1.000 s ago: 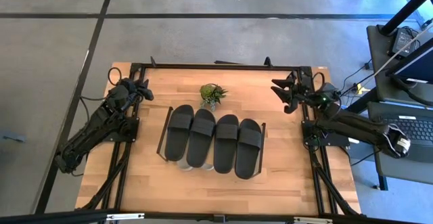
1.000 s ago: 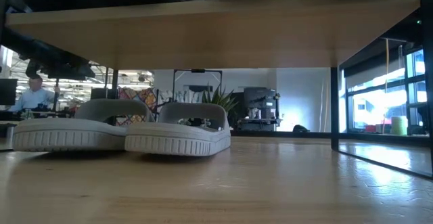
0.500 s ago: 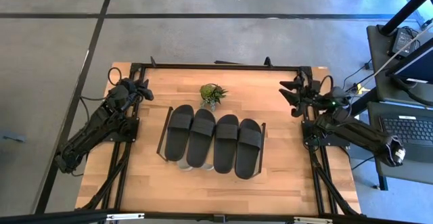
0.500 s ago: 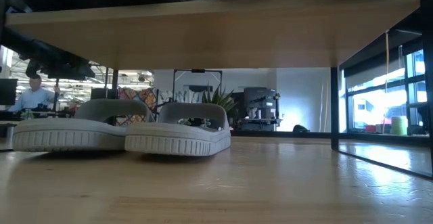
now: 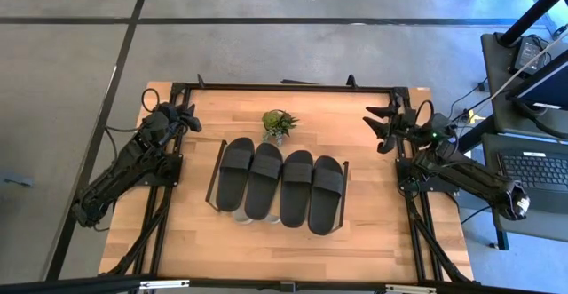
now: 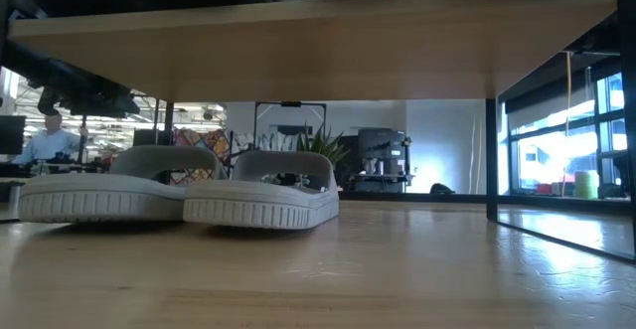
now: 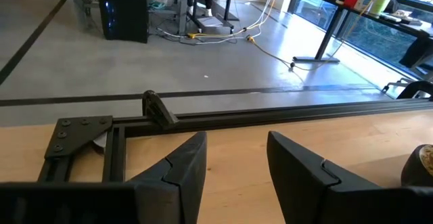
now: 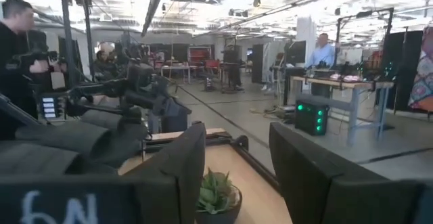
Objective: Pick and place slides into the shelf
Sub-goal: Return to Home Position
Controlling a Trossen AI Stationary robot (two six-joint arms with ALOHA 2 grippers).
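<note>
The shelf (image 5: 347,184) stood mid-desk (image 5: 373,232), its long axis running from the left arm's side to the right arm's. 4 black slides (image 5: 282,186) lay on top, side by side across that axis. 2 grey-white slides (image 6: 179,196) sat underneath on the left arm's side. The left gripper (image 5: 188,116) and right gripper (image 5: 373,125) hung at the desk's far corners, both well apart from the shelf and about equally far from it. Each held nothing, fingers parted. The right gripper faced the potted plant (image 5: 279,123). Judged from this, only the retreat remained.

Bright even light, soft shadows, glare from window (image 6: 553,140) on tabletop (image 6: 566,232)
</note>
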